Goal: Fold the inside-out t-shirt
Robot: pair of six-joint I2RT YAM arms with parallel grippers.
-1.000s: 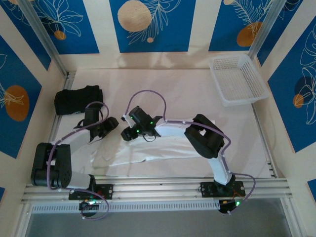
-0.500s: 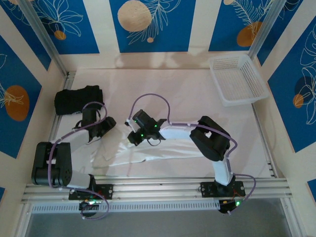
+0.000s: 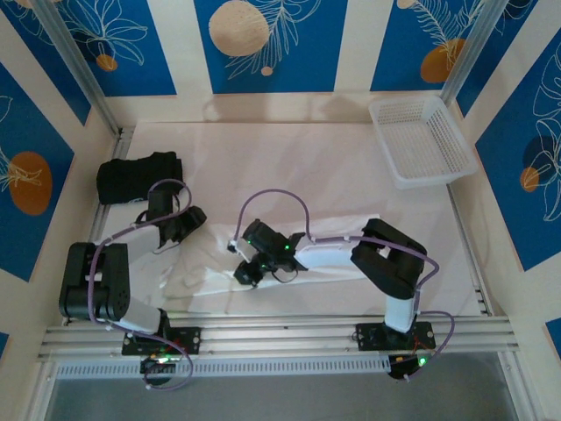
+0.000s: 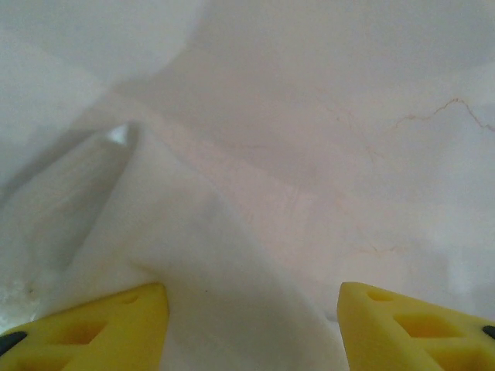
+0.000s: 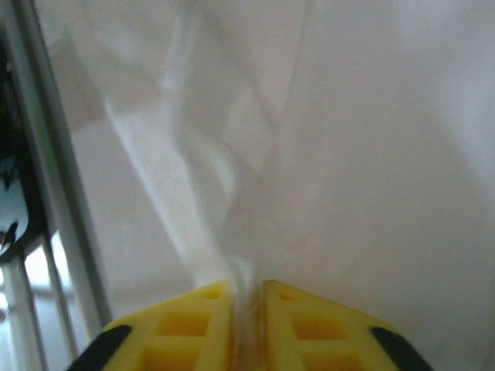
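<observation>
**White tee lies slantwise at the near edge, right jaws clamped on it**

Seen from above, the inside-out t-shirt lies flat and crumpled at the 6 o'clock side of the table. Its long axis runs from about 8 o'clock up towards 2 o'clock, and part of it is hidden under the right arm. The right gripper sits on the shirt's 8 o'clock half. In its wrist view its yellow fingers are pressed almost together, pinching a thin gathered ridge of the white cloth. The left gripper is at 10 o'clock of the shirt. In its wrist view its jaws stand well apart, with a soft fold of the cloth lying loose between them and touching one finger. A black folded garment rests at 9 o'clock and a white basket at 2 o'clock
</observation>
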